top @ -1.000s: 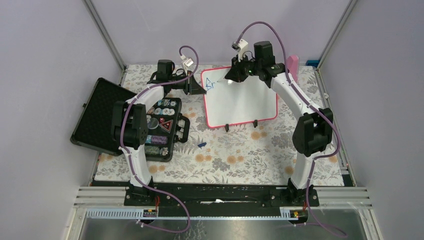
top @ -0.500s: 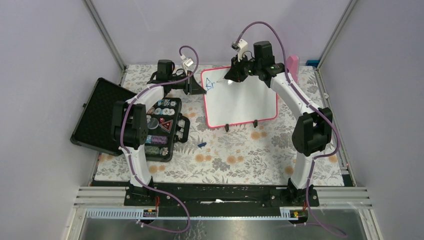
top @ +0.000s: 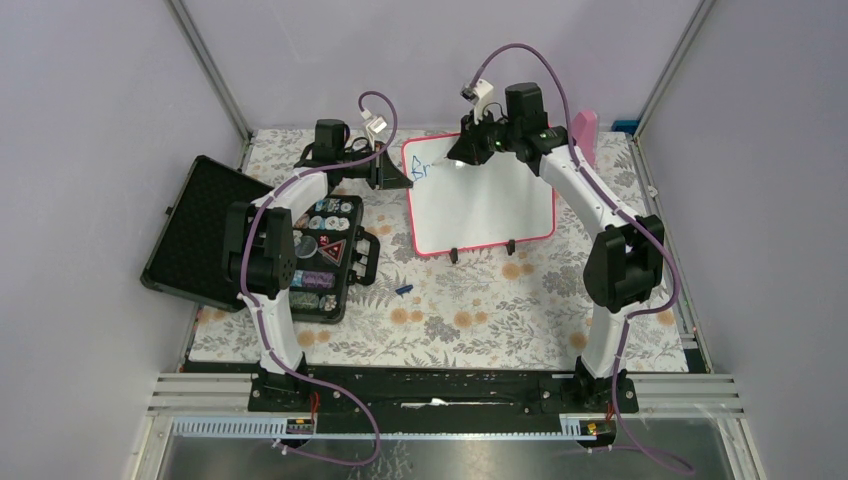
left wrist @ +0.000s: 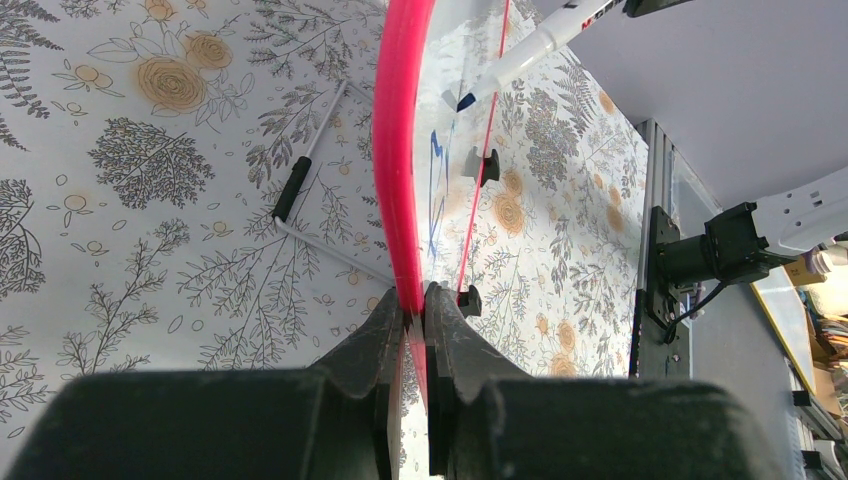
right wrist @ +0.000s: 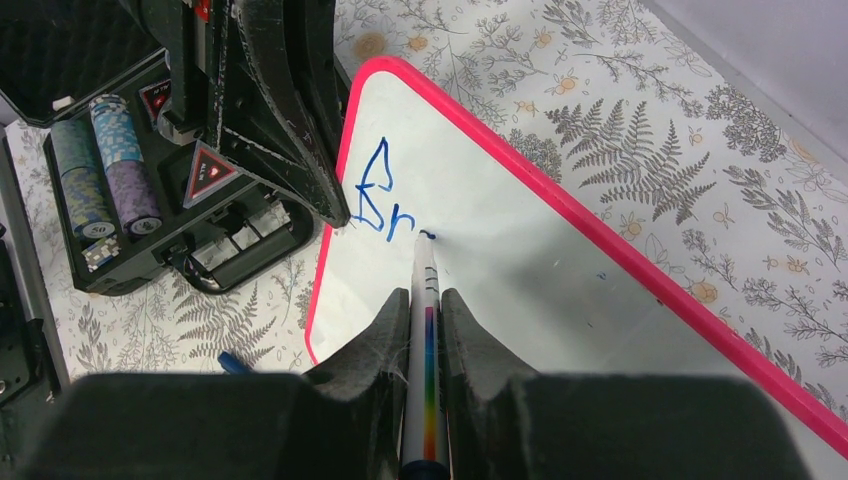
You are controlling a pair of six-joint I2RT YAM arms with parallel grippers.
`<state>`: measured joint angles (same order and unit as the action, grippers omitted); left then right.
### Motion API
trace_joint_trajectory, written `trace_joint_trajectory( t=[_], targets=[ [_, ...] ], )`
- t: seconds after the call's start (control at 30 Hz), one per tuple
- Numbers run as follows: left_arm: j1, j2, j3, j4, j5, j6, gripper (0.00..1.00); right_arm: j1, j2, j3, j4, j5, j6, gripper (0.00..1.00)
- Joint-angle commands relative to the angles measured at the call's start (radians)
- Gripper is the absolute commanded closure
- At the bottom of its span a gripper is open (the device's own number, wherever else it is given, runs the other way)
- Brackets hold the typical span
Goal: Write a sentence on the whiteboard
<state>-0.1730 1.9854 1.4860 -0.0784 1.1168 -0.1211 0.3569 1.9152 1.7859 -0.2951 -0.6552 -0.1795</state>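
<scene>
Over the last second the right arm [top: 585,190] eased slightly toward the left of the top view. Its wrist camera [top: 523,103] and the right gripper [top: 462,155] ended a touch further left than before, and the elbow [top: 622,268] followed by a hair. The marker [right wrist: 427,275] clamped in that gripper went with them, its tip ending at a small blue stroke just after the lettering [right wrist: 380,205] on the whiteboard [top: 490,205]. From above, any newly added ink was too small to make out.
</scene>
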Motion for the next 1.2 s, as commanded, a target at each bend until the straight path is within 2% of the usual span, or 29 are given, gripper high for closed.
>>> trace_joint_trajectory(
  t=[0.0,0.53,1.17],
  targets=[
    [-0.034,0.021,0.027,-0.011,0.016,0.045,1.0,0.01,0.001,-0.011,0.024,0.003,-0.026,1.0],
    [-0.034,0.02,0.026,-0.011,0.016,0.044,1.0,0.005,-0.031,-0.053,0.007,0.026,-0.069,1.0],
    [-0.035,0.021,0.026,-0.011,0.018,0.045,1.0,-0.028,-0.039,-0.01,-0.009,0.041,-0.075,1.0]
  ],
)
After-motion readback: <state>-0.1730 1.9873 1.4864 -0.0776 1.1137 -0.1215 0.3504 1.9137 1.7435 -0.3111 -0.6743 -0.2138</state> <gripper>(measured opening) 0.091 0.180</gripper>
